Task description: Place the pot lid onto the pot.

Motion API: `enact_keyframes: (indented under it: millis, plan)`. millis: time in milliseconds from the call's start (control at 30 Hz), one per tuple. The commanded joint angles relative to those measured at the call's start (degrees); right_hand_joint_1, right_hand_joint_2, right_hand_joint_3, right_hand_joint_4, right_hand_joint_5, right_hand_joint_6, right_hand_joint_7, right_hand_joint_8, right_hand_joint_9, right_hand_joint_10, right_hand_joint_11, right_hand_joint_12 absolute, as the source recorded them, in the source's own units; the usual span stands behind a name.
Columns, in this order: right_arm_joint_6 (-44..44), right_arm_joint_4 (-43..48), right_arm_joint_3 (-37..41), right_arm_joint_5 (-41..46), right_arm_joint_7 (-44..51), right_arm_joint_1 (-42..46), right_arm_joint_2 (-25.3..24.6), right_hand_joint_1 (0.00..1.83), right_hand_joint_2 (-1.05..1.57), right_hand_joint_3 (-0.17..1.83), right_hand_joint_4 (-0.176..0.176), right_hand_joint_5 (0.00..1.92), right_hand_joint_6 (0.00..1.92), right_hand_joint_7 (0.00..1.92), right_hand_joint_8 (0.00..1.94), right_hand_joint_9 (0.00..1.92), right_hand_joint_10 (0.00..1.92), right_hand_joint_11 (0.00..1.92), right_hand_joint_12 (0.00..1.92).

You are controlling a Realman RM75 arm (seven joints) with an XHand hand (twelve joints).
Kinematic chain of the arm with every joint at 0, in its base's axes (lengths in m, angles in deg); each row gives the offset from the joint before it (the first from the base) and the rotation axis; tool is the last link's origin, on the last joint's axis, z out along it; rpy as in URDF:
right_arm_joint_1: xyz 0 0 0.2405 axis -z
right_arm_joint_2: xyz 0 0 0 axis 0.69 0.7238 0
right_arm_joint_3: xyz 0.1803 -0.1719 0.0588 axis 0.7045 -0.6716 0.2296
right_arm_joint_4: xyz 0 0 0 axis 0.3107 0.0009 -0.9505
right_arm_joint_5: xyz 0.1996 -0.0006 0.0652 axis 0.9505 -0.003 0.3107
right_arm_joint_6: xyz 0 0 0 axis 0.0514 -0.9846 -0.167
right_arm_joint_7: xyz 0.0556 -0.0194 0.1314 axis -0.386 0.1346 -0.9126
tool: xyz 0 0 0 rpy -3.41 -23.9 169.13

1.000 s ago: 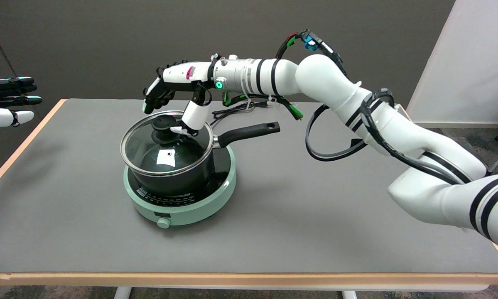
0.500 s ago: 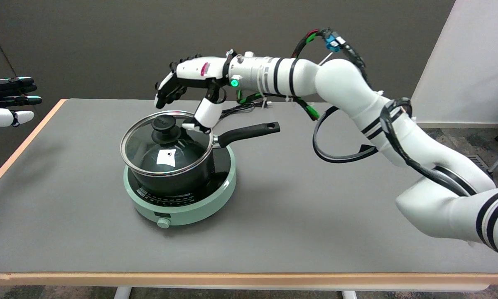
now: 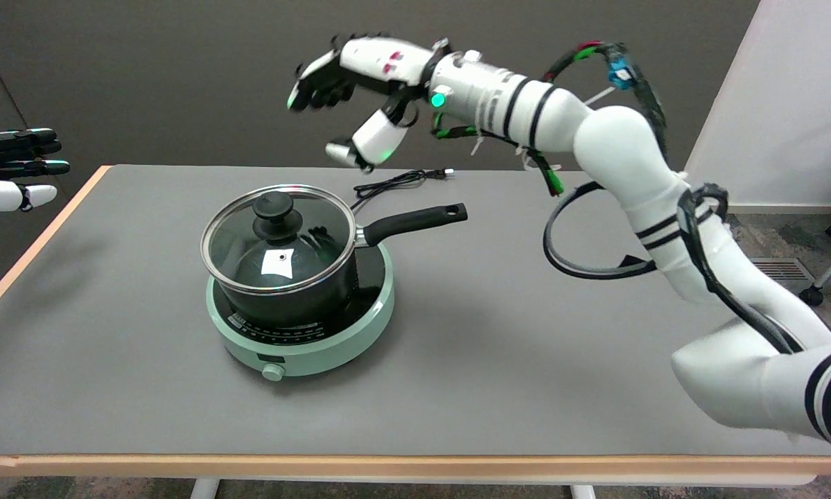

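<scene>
The right hand (image 3: 356, 90) hangs in the air, holding nothing, its fingers (image 3: 311, 83) spread apart and pointing down and to the picture's left, the thumb hanging lower than the rest. A green light glows at its wrist.

Below the hand and a little toward the near side sits the black saucepan (image 3: 297, 287), well apart from the fingers. The glass pot lid (image 3: 276, 239) rests on the pan's rim, covering the whole mouth, with its black knob (image 3: 271, 215) upright in the middle. Through the glass the inside of the pan looks dark; a small white square shows there, and whether it is a label on the lid or something inside cannot be told. Nothing else can be made out in the pan. The pan's long black handle (image 3: 415, 220) points toward the picture's right, lying lower than the hand and slightly to its right.

The saucepan stands on a round, pale green induction cooker (image 3: 304, 346), which has a knob at its near edge. A black power cord (image 3: 394, 181) lies coiled on the grey table (image 3: 526, 360) just behind the pan, almost straight under the hand's thumb.

At the picture's far left edge, level with the table's back edge and far from the working hand, the left hand (image 3: 13, 166) is held in the air.
</scene>
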Motion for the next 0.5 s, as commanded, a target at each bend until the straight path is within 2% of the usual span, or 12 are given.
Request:
enact_keyframes:
  millis: [33,267,500]
  plan:
    - [19.8,12.6,17.7,-2.1,-0.4,16.6,1.3,0.95,0.54,1.0,0.086,0.63,0.37,0.73,0.23,0.62,0.51,0.42,1.02]
    - [35.6,17.6,24.4,-2.1,-0.4,28.6,1.8,0.94,0.54,0.95,0.091,0.65,0.37,0.75,0.25,0.65,0.5,0.43,1.08]
    - [42.9,20.2,31.6,-2.1,-0.4,39.6,1.2,0.93,0.55,0.94,0.106,0.65,0.38,0.76,0.26,0.66,0.51,0.45,1.13]
